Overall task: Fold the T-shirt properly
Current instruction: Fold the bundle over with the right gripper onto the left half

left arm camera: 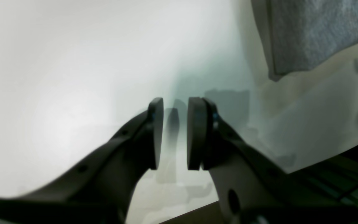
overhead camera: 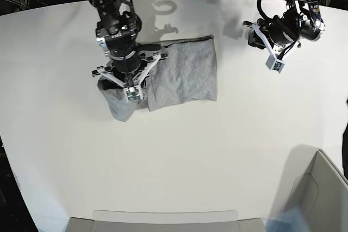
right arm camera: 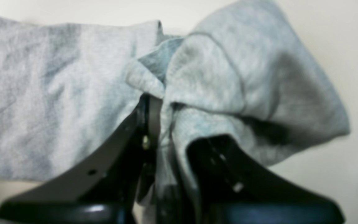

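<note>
Both arms black with white brackets and black cables; left gripper [left arm camera: 175, 133] has narrow black fingers [left arm camera: 196, 133] with small dark fasteners

- The T-shirt [overhead camera: 182, 74] lies on the counter [overhead camera: 190, 156], toward its far side.
- The right gripper [overhead camera: 132, 92] sits over the T-shirt's left end.
- The left gripper [overhead camera: 260, 41] is well apart, right of the T-shirt.

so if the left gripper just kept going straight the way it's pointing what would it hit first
Probably the bare white table. The left gripper is open and empty, and only tabletop shows beyond its pads. The T-shirt lies off to one side, out of that line. Depth is hard to judge.
</note>
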You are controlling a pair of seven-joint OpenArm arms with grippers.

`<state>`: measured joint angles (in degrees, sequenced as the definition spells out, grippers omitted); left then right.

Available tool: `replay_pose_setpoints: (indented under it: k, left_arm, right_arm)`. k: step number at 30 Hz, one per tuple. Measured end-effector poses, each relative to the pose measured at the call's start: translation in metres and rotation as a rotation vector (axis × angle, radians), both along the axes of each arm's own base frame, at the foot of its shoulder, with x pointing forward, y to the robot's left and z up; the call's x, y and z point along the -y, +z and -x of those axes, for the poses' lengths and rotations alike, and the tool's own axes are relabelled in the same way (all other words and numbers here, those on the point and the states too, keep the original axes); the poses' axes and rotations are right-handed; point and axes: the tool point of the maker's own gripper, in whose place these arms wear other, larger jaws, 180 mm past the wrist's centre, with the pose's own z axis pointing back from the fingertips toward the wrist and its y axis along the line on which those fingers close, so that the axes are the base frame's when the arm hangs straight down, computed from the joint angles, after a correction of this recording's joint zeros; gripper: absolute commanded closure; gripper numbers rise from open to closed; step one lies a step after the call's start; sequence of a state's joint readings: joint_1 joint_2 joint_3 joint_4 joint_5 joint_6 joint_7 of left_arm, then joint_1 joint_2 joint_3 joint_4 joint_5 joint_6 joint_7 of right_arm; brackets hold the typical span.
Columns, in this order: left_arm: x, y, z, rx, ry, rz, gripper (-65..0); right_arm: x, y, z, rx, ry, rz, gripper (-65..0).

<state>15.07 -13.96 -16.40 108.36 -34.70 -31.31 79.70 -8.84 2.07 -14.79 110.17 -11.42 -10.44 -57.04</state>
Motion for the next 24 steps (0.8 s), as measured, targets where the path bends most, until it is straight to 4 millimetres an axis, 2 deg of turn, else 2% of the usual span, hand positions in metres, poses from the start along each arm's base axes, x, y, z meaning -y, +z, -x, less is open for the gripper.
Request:
replay_pose_setpoints:
  k: [3,7,9,15,20,24]
  left_arm:
    - [0.000,0.000,0.000,0.000,0.000,0.000,-13.1]
    - [-0.002,0.000,0.000,0.000,-0.002,-0.006,-13.1]
    - [-0.004,0.001,0.000,0.000,-0.003,-0.011,-13.1]
    - [-0.004,0.001,0.000,0.001,-0.003,-0.012,-13.2]
    - [-0.003,0.001,0.000,0.000,-0.003,-0.011,-13.2]
    - [-0.002,0.001,-0.001,0.001,-0.008,-0.009,-13.2]
  right_arm:
    - [-0.023,0.003,0.004,-0.014,0.049,0.074,0.0]
    - [-0.052,0.011,-0.002,0.017,0.097,0.113,0.0]
    - [-0.057,0.005,-0.004,0.008,0.099,0.148,0.0]
    - [-0.061,-0.032,-0.010,-0.081,0.106,0.248,0.0]
    - [-0.072,-0.030,-0.008,-0.063,0.138,0.269,0.0]
    - [-0.096,-0.024,0.001,-0.038,0.213,0.256,0.0]
